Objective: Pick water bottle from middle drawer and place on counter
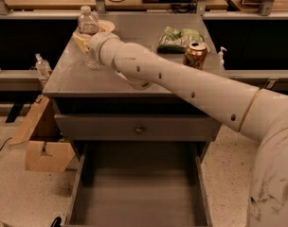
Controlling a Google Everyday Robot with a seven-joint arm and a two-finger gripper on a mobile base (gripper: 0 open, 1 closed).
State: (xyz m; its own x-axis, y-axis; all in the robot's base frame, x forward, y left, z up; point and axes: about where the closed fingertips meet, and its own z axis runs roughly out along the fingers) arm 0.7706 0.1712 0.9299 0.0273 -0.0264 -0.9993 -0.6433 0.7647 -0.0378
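The water bottle [88,23], clear with a white cap, stands upright at the far left of the grey counter [134,79]. My gripper [91,38] is at the bottle's middle, with a cream finger on each side and shut on it; the wrist hides the bottle's lower half. My arm reaches in from the lower right across the counter. Below, the middle drawer [139,193] is pulled open, and its flat grey floor is bare.
A gold can [195,55] and a green snack bag [178,39] sit at the counter's right back. A closed drawer front with a knob [139,128] lies above the open drawer. Pump bottles [41,65] stand on side shelves. A cardboard box [40,148] is on the floor to the left.
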